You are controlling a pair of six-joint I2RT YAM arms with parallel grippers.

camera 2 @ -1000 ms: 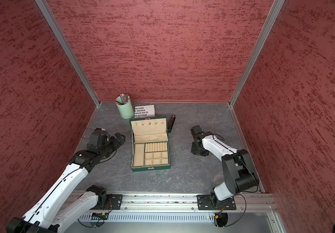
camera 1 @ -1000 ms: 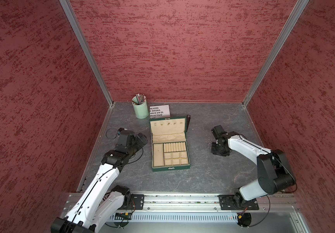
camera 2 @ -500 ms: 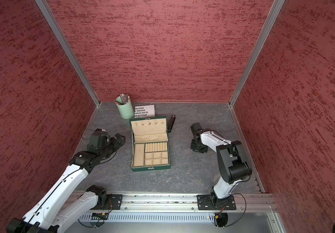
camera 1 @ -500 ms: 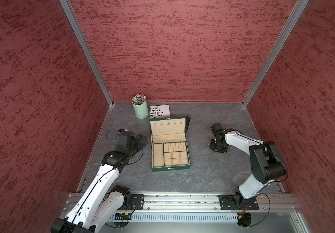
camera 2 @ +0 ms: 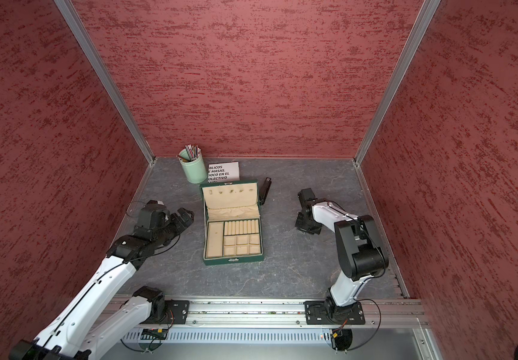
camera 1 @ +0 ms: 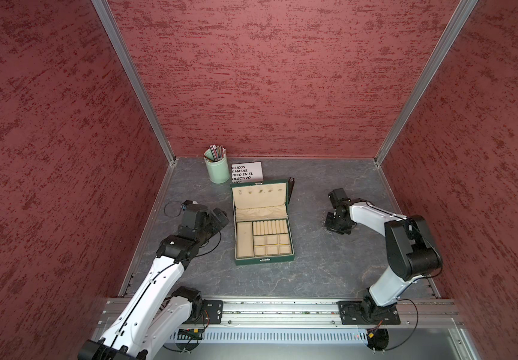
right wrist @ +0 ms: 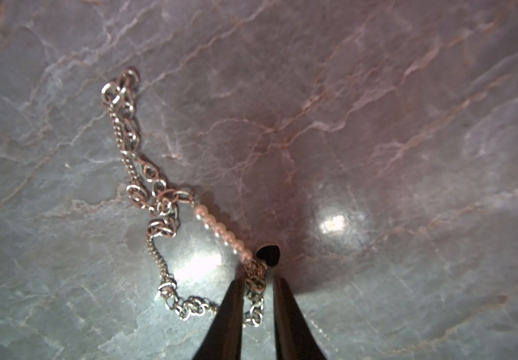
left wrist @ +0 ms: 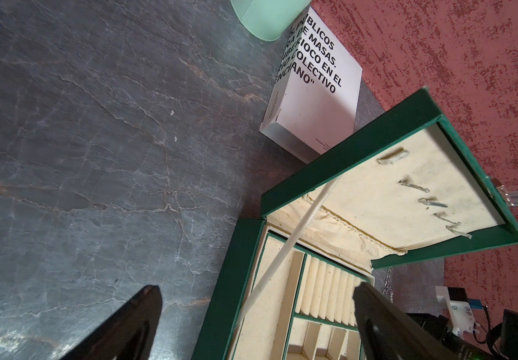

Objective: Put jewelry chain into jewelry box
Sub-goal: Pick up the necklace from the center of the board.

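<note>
On tabletop (right wrist: 407, 124): right tool (right wrist: 258, 282) near-closed astride jewelry chain (right wrist: 158, 199), pinch unclear; left tool (left wrist: 254, 286) spread.

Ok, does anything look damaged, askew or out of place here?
On the dark green hinged jewelry box, the beige lid lining looks worn: its small fabric tabs are frayed, and the pocket edge near the hinge sags unevenly. Nothing else stands out.

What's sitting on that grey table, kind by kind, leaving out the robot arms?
Jewelry box: 1
Chain: 1
Pencil cup: 1
Booklet: 1
Small black object beside the box, too small to identify: 1
Total: 5
</note>
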